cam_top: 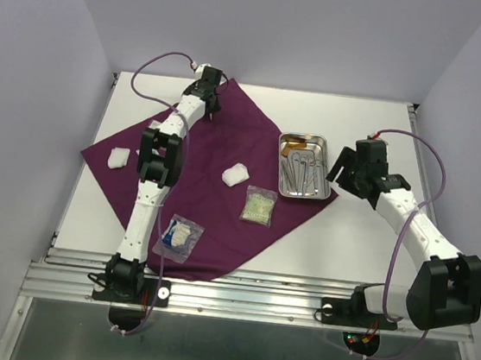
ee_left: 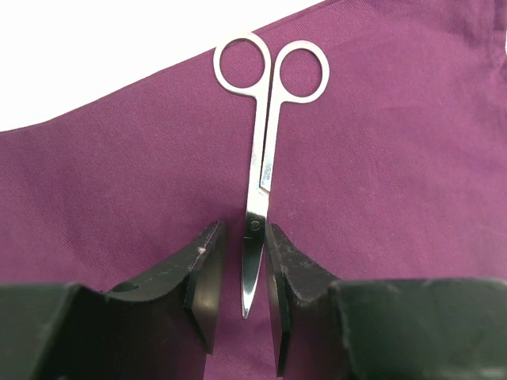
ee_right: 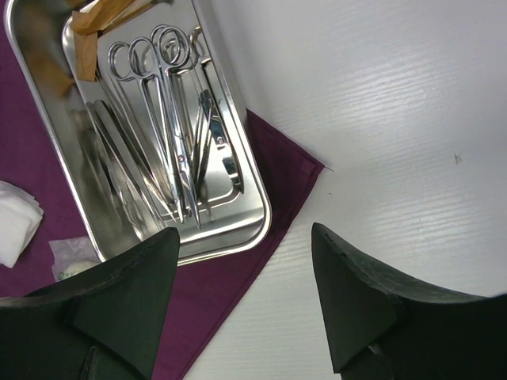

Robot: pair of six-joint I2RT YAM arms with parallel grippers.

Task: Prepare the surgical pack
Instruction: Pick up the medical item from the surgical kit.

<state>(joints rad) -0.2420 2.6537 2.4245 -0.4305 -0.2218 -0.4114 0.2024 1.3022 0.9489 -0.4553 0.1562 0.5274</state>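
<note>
Now the left jaws straddle the scissors point(ee_left: 256, 190) at the pivot, open and not yet touching, on the purple cloth point(ee_left: 396, 198) near its far corner; best to pinch squarely there, then lift level. The right jaws hang open by the tray point(ee_right: 222, 242)

The white table point(cam_top: 320, 241) carries a large dark-purple cloth point(cam_top: 219, 143), which lies flat and is turned like a diamond. Its far corner comes near the table's back edge, and its near corner reaches the front edge.
</note>
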